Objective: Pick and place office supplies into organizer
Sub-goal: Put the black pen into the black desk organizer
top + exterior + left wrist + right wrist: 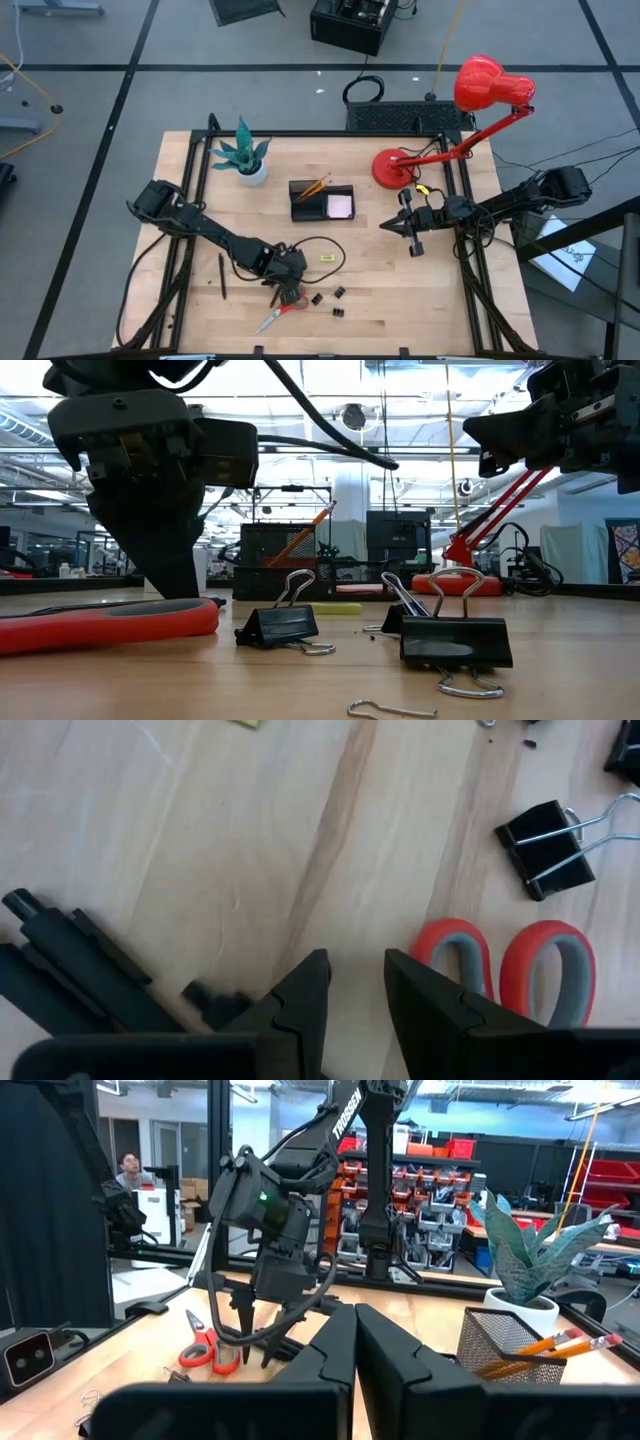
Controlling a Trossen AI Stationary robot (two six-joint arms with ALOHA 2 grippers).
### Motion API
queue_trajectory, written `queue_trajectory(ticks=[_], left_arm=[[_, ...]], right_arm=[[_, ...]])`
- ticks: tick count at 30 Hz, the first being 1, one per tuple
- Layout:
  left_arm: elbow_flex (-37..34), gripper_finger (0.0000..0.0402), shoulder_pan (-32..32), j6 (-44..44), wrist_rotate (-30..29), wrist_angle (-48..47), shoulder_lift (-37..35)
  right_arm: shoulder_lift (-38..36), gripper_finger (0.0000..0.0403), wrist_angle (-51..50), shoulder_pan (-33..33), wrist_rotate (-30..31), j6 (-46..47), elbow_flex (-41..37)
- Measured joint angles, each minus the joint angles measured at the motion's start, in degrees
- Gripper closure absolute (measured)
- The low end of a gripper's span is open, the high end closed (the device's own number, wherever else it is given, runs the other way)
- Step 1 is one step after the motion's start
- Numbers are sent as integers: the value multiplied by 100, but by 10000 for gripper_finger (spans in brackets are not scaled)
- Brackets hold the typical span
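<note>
Red-handled scissors [281, 311] lie flat near the table's near edge, handles [520, 970] toward my left gripper. My left gripper [357, 982] slants down just above the wood, open, with only bare table between its fingers and the handle loops just beside one finger. Three black binder clips [338, 293] [455, 640] and a small yellow piece [327, 258] lie close by; a black pen [222, 275] lies to the left. The black organizer [322, 200] holds orange pencils and a pink pad. My right gripper [355, 1342] waits shut, level, at the table's right. My left gripper comes from above, slanting down, and one finger [430, 1000] stands right next to the scissors' nearer handle loop [452, 942]. The finger hides where they meet, so I cannot tell whether it touches. The scissors lie flat on the table.
A potted teal plant [245, 158] stands at the far left and a red desk lamp [440, 150] at the far right, its base beside the organizer. A black cable [320, 245] loops above the wood by my left gripper. A loose wire clip handle [392, 709] lies near the front edge.
</note>
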Motion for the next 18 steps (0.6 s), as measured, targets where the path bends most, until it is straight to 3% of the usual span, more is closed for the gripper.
queue_trajectory(ticks=[12,18], left_arm=[[-50,289,18,339,-20,508,-311],[132,289,-42,186,-178,-392,-976]], right_arm=[[0,399,4,0,0,0,0],[0,399,25,0,0,0,0]])
